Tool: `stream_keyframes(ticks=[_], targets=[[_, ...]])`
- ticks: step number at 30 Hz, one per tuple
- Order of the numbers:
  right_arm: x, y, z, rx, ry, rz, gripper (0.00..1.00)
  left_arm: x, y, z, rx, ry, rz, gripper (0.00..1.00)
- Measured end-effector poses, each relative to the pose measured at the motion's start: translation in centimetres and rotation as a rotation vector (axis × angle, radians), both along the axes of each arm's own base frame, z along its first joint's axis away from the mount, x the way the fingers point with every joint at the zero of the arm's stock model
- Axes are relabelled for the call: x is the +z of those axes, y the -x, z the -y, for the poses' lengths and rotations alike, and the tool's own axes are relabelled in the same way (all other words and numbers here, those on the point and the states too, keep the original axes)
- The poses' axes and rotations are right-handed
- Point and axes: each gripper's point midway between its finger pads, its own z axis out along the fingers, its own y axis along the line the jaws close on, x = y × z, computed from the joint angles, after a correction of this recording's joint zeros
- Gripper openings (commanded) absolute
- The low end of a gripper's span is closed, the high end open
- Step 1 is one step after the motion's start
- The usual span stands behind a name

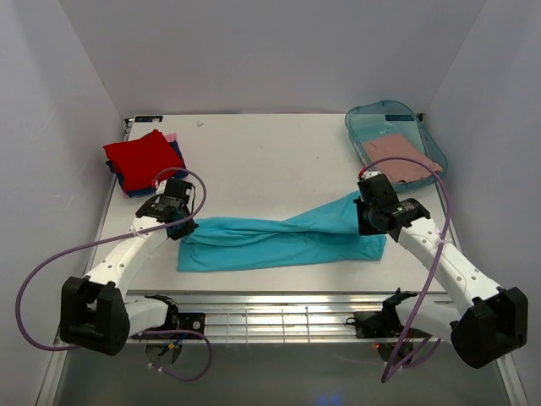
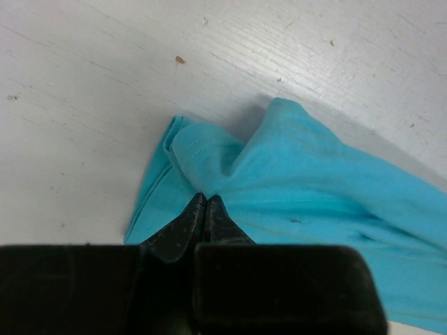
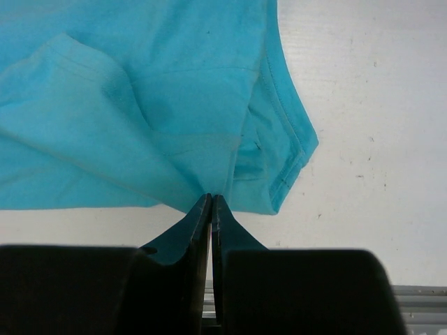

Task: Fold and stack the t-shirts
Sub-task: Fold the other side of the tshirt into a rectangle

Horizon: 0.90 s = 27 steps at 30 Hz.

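Soft teal t-shirt [image 1: 279,241] lies in a long, twisted band across the scuffed white bench [image 1: 270,161].
The wedge-shaped black left fingers [image 2: 183,225] pinch its puckered, stitched left corner. The right fingers [image 3: 187,227] clamp a hemmed edge at its right end, tips together. A folded red t-shirt [image 1: 142,156] tops a pile at the far left, and a dusty-pink t-shirt [image 1: 404,156] sits crumpled in the translucent plastic tub [image 1: 380,125].

Long shirt [image 1: 279,241] across near table [image 1: 270,161]; shirt stack [image 1: 144,161] far left; tub [image 1: 353,127] with single shirt [image 1: 404,158] far right.
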Motion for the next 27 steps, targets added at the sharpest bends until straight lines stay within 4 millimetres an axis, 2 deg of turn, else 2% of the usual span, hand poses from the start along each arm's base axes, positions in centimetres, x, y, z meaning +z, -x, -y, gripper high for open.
stream_keyframes(ticks=[6, 9, 12, 16, 18, 21, 23, 25, 27], targets=[[-0.5, 0.6, 0.8, -0.026, 0.047, -0.062, 0.08, 1.4, -1.0, -0.4, 0.013, -0.022, 0.038, 0.21], [-0.7, 0.2, 0.9, -0.032, 0.071, -0.075, 0.08, 0.5, -1.1, -0.4, 0.003, -0.036, 0.000, 0.25], [-0.8, -1.4, 0.6, -0.038, 0.100, -0.090, 0.08, -0.8, -1.3, -0.4, -0.010, -0.057, -0.055, 0.30], [0.1, -5.5, -0.8, -0.036, 0.119, -0.068, 0.08, -0.6, -3.3, -0.2, -0.021, -0.085, -0.063, 0.32], [1.4, -8.6, -2.0, -0.028, 0.122, -0.034, 0.08, 0.3, -4.8, -0.1, -0.025, -0.097, -0.039, 0.33], [4.2, -14.4, -4.2, -0.023, 0.101, 0.071, 0.08, 2.0, -7.8, 0.2, -0.029, -0.109, 0.016, 0.33], [5.9, -17.2, -5.3, -0.016, 0.087, 0.127, 0.08, 2.7, -9.7, 0.4, -0.033, -0.119, 0.051, 0.34], [7.4, -19.4, -6.1, -0.010, 0.075, 0.176, 0.08, 2.8, -11.0, 0.6, -0.040, -0.128, 0.062, 0.38], [8.1, -20.6, -6.6, -0.007, 0.068, 0.200, 0.08, 2.1, -11.9, 0.8, -0.052, -0.135, 0.040, 0.44]])
